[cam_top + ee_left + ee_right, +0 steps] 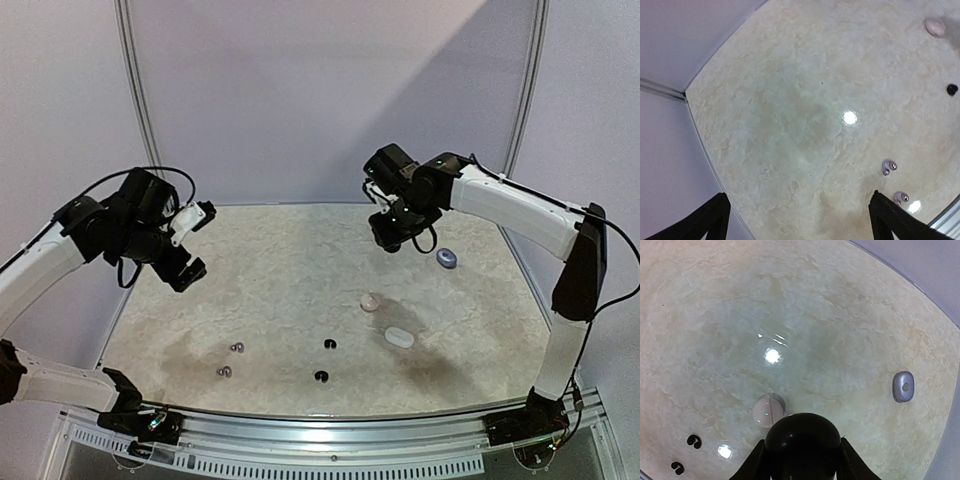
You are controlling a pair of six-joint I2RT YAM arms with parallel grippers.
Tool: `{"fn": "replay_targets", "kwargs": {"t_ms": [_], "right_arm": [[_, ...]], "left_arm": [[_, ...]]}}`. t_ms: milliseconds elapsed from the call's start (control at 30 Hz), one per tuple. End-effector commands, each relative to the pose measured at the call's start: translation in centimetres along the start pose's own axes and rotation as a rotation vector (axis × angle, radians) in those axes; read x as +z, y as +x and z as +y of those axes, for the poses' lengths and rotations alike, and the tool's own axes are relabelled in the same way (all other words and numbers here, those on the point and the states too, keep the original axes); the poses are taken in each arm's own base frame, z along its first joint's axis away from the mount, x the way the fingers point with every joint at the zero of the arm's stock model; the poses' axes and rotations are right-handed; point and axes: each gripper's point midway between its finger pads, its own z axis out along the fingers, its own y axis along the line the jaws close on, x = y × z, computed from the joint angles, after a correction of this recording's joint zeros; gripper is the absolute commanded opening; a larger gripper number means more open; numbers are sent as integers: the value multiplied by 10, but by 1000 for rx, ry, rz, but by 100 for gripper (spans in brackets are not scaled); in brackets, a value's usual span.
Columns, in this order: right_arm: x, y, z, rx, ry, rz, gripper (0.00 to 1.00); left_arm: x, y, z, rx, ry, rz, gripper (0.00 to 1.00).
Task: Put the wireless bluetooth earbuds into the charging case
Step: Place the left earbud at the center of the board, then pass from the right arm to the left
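Observation:
My right gripper [389, 240] hangs above the back of the table, shut on a round black charging case [802, 439] that fills the space between its fingers. Below it lie a pinkish round case [767, 409], a lavender case [903, 386] and a white case [399, 337]. Two black earbuds [330, 344] [321, 376] lie near the table's middle front. Two grey-lavender earbuds [889, 167] [901, 198] lie at front left. My left gripper [799, 196] is open wide, high over the left side, with nothing between its fingers; the grey-lavender buds are just beyond its right finger [890, 220].
The stone-patterned table [280, 270] ends at a metal rail [330, 425] in front and flat light walls behind and at the sides. Both arm bases sit at the near corners.

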Motion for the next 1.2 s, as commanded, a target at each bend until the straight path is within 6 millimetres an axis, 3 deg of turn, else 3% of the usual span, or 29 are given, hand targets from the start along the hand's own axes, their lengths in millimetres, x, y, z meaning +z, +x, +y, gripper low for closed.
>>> {"fn": "replay_targets", "kwargs": {"t_ms": [0, 100, 233, 300, 367, 467, 567, 700, 800, 967, 1167], "right_arm": [[-8, -12, 54, -107, -28, -63, 12], [-21, -14, 106, -316, -66, -148, 12], [-47, -12, 165, -572, -79, -276, 12], [-61, -8, 190, -667, -84, -333, 12], [-77, -7, 210, -731, -84, -392, 12], [-102, -2, 236, -820, -70, -485, 12], [-124, -6, 249, -861, -10, -582, 10], [-149, -10, 263, -946, 95, -711, 10], [-161, -15, 275, -963, 148, -790, 9], [-169, -22, 289, -1007, 155, -853, 8], [-184, -23, 308, -1000, 65, -920, 9]], "left_arm": [[-17, 15, 24, -299, -82, -58, 99], [-37, 45, 20, -380, -96, -71, 99], [-72, 48, 22, -481, -45, -213, 99], [-83, 41, 23, -505, -16, -272, 99], [-97, 26, 11, -518, 88, -372, 99], [-118, -4, -33, -498, 406, -528, 99], [-131, -13, -60, -443, 578, -632, 99], [-142, -12, -88, -331, 697, -769, 99], [-143, -16, -105, -305, 796, -783, 99], [-137, -23, -109, -314, 831, -800, 99], [-134, -33, -111, -316, 855, -820, 86]]}}
